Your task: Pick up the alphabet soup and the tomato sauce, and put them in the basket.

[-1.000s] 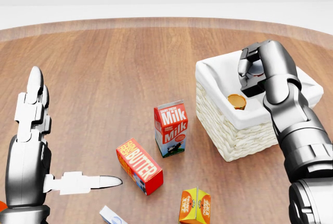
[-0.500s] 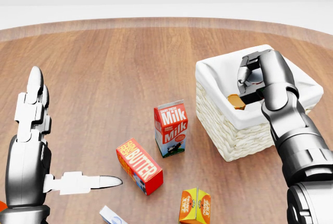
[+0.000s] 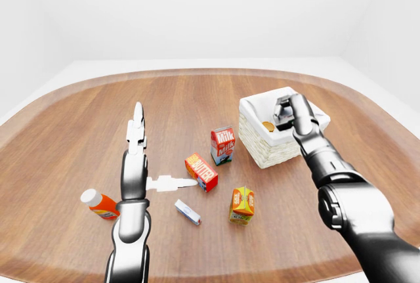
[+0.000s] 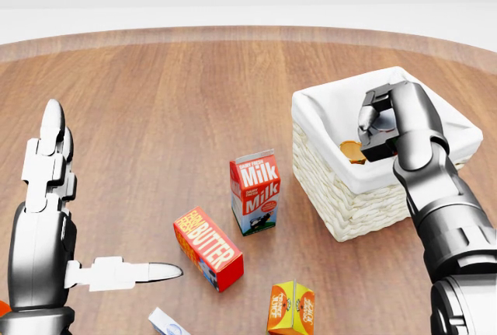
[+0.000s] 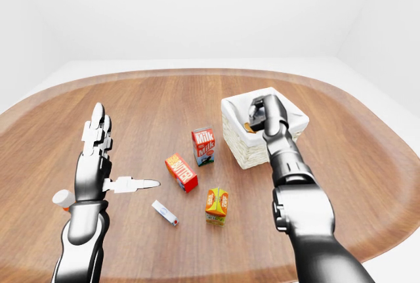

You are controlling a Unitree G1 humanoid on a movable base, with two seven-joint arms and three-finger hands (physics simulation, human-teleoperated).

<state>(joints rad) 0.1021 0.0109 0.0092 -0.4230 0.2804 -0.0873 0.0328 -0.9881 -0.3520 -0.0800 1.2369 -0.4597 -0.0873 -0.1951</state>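
In the left-eye view the left hand [image 3: 146, 158] is spread open over the counter [image 3: 79, 119], holding nothing, with a bottle [image 3: 100, 205] lying just left of its arm. In the head view the right hand [image 4: 378, 126] reaches into the basket [image 4: 349, 203] on the right; whether its fingers grip anything I cannot tell. A can [image 4: 351, 151] lies inside, beside that hand. A milk carton [image 4: 255, 192] and butter box [image 4: 207, 248] stand left of the basket

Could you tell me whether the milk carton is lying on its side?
No, the milk carton stands upright on the table, beside the basket.
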